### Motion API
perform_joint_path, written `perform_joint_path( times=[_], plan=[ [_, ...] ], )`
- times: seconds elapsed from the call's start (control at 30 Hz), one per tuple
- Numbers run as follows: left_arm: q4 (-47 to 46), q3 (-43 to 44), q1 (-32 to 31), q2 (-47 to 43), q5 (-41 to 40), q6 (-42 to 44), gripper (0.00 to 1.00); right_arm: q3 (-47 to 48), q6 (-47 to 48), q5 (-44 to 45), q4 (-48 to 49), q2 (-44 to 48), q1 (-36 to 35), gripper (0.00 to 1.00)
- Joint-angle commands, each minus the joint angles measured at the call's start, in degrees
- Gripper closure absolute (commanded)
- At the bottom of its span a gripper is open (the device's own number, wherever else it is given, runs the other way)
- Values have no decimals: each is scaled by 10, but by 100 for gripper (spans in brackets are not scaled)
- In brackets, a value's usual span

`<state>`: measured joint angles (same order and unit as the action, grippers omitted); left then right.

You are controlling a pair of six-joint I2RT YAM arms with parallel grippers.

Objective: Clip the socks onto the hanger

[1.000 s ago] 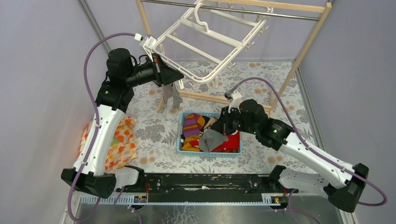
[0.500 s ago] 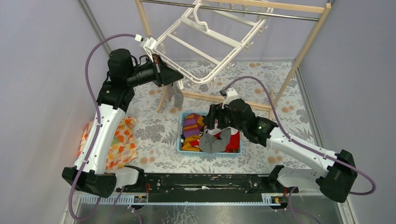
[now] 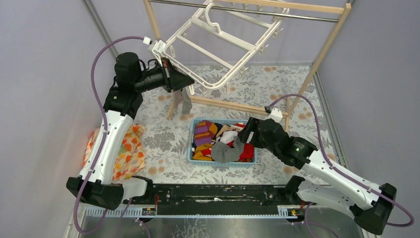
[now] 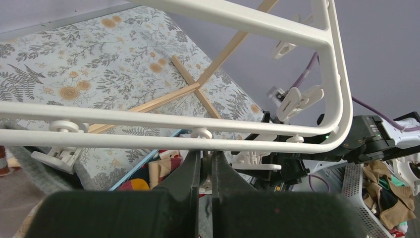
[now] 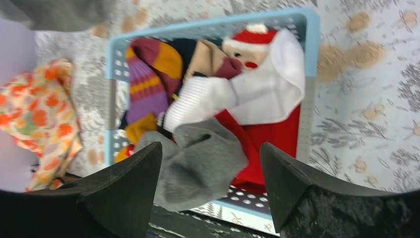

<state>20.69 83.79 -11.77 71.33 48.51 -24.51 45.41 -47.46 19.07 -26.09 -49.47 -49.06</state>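
The white hanger [image 3: 218, 47] hangs tilted from the rack rail. My left gripper [image 3: 188, 81] is at its lower left edge. In the left wrist view this gripper [image 4: 207, 154] is shut on a small clip just under the hanger's bar [image 4: 148, 141]. One grey sock [image 3: 184, 101] dangles below that edge. My right gripper [image 3: 245, 135] stands open over the blue basket [image 3: 190, 144], with nothing in it. In the right wrist view a grey sock [image 5: 198, 163] lies loose over the basket's near rim below the right gripper [image 5: 210, 148], and a white sock [image 5: 257, 94] lies beside it.
The basket [image 5: 309, 64] also holds red cloth [image 5: 277, 139] and a purple-and-orange striped piece [image 5: 148, 79]. An orange floral cloth [image 3: 126, 148] lies on the left of the table. The pale wooden rack [image 3: 317, 59] stands behind the basket, and its low crossbar [image 3: 233, 105] runs just beyond it.
My right gripper has opened and let go of the grey sock, which now lies on the basket. The right arm has drawn back to the right. The left arm has held still.
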Motion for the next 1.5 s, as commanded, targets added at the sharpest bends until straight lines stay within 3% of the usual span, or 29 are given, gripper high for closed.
perform_joint_path(
  times=[0.0, 0.27, 0.47, 0.6, 0.77, 1.17, 1.47],
  plan=[
    [4, -15, 3, -6, 29, -1, 100, 6, -13, 8, -21, -27, 3, 20],
    [8, -10, 3, -11, 29, 4, 100, 135, 183, -57, -58, -170, 3, 21],
    [9, -16, 4, -12, 29, 9, 100, 228, 353, -136, -147, -236, 7, 25],
    [9, -17, 4, -12, 30, 8, 100, 251, 445, -207, -186, -259, 7, 25],
    [10, -16, 7, -15, 32, 9, 100, 249, 538, -214, -186, -267, 8, 28],
    [14, -15, 15, -11, 35, 11, 100, 278, 632, -151, -208, -324, 8, 34],
    [14, -11, 16, -5, 36, 8, 100, 293, 670, -128, -193, -289, 10, 34]
  ],
)
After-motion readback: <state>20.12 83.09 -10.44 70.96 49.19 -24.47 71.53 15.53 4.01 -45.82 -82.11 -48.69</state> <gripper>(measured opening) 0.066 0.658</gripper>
